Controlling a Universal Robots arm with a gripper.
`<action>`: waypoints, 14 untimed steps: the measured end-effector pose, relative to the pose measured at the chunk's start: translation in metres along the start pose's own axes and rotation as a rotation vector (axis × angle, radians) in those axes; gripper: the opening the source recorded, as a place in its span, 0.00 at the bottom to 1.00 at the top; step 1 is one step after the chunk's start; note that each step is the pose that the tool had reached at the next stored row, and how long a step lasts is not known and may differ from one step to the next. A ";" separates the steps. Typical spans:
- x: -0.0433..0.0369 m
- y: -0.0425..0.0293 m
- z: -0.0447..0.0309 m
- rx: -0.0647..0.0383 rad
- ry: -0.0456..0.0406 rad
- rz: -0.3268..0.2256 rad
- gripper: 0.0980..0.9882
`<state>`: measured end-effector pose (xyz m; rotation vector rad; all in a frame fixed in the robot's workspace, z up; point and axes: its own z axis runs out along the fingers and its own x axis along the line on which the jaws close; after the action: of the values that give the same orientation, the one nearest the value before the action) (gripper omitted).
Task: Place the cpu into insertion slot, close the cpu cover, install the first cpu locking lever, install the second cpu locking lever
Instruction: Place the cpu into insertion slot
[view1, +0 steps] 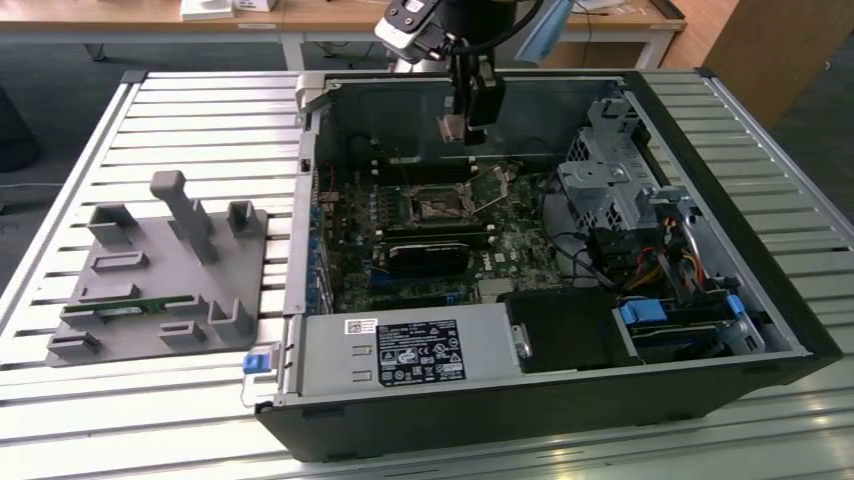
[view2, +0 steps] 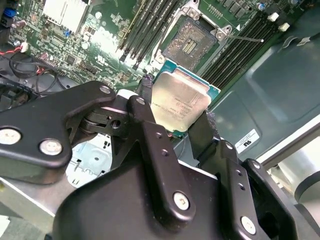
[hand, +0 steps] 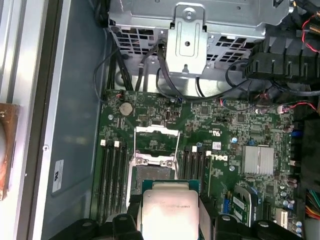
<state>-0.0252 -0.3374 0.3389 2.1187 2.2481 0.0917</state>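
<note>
Closest, the black gripper (view2: 177, 107) pinches the cpu (view2: 182, 97) by two opposite edges, holding it in the air above the green motherboard (view2: 100, 40), near the bare socket (view2: 192, 42). Below, the open computer case (view1: 534, 420) lies on a slatted metal table (view1: 174, 110). On the table at the exterior view's left sits a grey fixture block (view1: 160, 270). Wooden desks (view1: 334, 15) stand behind.
</note>
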 end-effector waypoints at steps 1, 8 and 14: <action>0.0003 -0.0001 0.0009 0.000 -0.0003 0.000 0.49; 0.0009 -0.0004 0.0061 0.000 -0.0028 0.000 0.49; 0.0009 -0.0007 0.0101 0.000 -0.0027 0.000 0.49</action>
<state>-0.0252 -0.3364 0.3288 2.1174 2.2469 0.0886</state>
